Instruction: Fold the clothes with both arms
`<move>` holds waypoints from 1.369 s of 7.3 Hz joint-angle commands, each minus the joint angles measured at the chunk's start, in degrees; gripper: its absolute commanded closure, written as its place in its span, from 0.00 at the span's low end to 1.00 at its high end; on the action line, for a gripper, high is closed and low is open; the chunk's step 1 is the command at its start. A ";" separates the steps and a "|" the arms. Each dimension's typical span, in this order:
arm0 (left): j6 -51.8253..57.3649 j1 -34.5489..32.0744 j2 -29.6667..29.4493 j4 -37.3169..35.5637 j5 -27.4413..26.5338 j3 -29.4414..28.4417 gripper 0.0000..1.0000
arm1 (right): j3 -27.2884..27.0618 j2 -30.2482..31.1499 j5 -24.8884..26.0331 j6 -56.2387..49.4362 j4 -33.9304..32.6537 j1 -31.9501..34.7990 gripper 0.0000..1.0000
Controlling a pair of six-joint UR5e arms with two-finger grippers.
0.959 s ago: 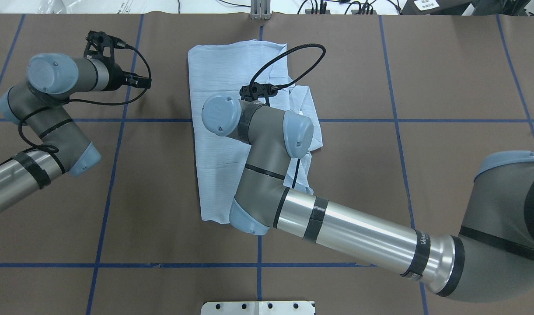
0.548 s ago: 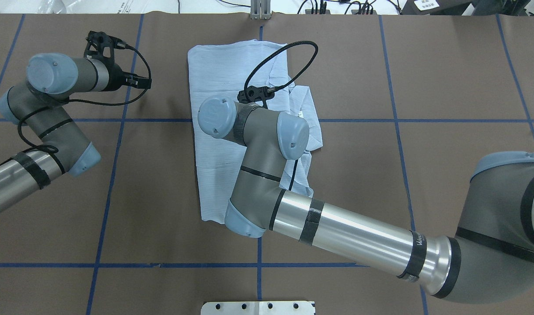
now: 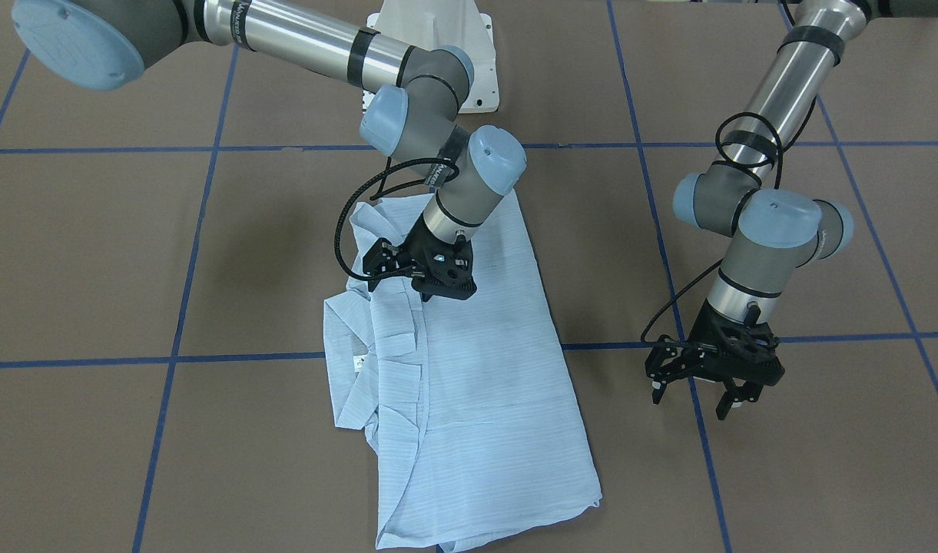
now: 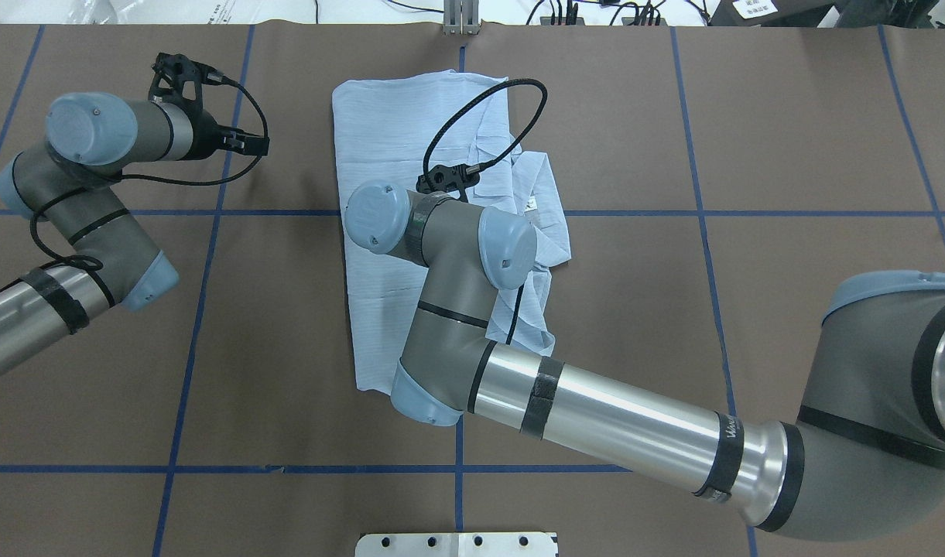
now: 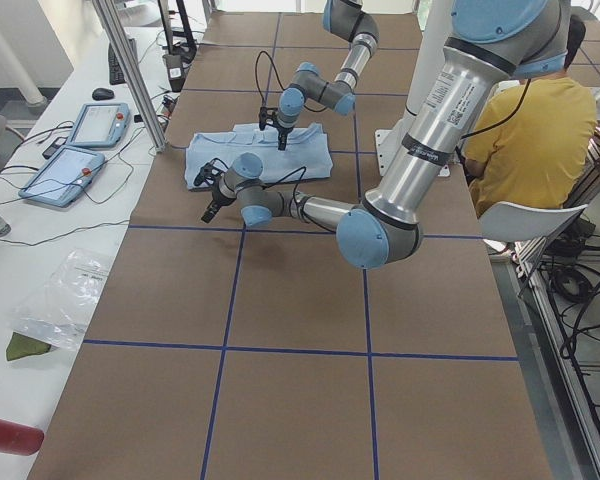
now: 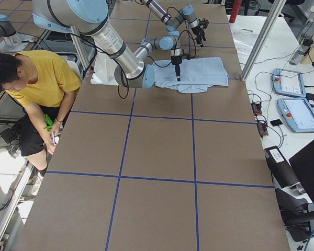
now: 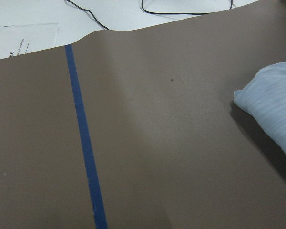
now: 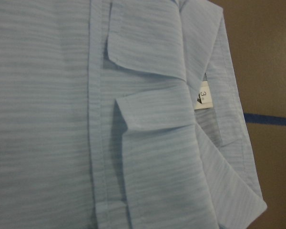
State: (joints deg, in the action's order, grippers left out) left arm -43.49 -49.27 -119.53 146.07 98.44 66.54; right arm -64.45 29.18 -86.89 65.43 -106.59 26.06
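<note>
The light-blue striped shirt (image 3: 484,399) lies folded lengthwise on the brown table, collar (image 3: 376,361) and white neck label (image 8: 203,95) on top along one edge. It also shows in the overhead view (image 4: 395,131). My right gripper (image 3: 444,293) hangs over the shirt's placket near the collar. Its jaws are open and hold nothing. The right wrist view shows folded cloth (image 8: 47,119), the white label and some table. My left gripper (image 3: 691,401) is open and empty above bare table, well off the shirt's side. The left wrist view catches one shirt corner (image 7: 276,95).
Blue tape lines (image 3: 822,338) mark a grid on the brown table cover. The white pedestal base (image 3: 438,46) stands behind the shirt. A metal plate (image 4: 457,544) sits at the near table edge. A seated person in yellow (image 6: 36,73) and control tablets (image 5: 75,150) are beside the table.
My right arm's wrist has moved leftward in the overhead view, further over the shirt, uncovering more of the collar side. The shirt and my left arm have not moved.
</note>
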 commanded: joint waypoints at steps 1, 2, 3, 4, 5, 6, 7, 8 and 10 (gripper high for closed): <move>-0.01 0.05 0.00 0.00 0.00 -0.01 0.00 | -0.49 -0.08 -0.12 -3.64 -2.83 0.39 0.00; -0.45 0.05 0.00 0.00 0.00 -0.01 0.00 | -0.58 -0.08 -0.03 -4.08 -3.01 0.66 0.00; -1.06 0.05 0.00 0.00 0.00 -0.01 0.00 | -1.45 -0.08 -0.12 -6.00 -4.40 1.18 0.00; -1.07 0.05 -0.09 0.00 0.00 -0.01 0.00 | -1.64 0.18 -0.03 -6.28 -5.03 1.45 0.00; -1.15 0.14 -0.09 0.00 0.00 -0.01 0.00 | -1.73 0.27 -0.03 -6.81 -5.21 1.71 0.00; -1.07 0.05 -0.09 0.00 0.00 -0.01 0.00 | -1.90 0.88 -0.03 -7.42 -5.82 2.15 0.00; -1.07 0.14 -0.09 0.00 0.00 -0.01 0.00 | -3.12 2.19 -0.12 -8.56 -5.82 3.02 0.00; -1.15 0.14 -0.09 0.00 0.09 0.25 0.00 | -7.83 6.38 -0.20 -11.01 -5.91 4.16 0.00; -1.15 0.14 -0.09 0.00 0.09 0.43 0.00 | -22.13 19.10 -0.20 -18.55 -7.66 7.85 0.00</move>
State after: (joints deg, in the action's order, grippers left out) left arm -44.60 -49.14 -119.62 146.07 98.51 66.88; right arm -77.87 40.57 -87.08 51.46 -113.07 31.63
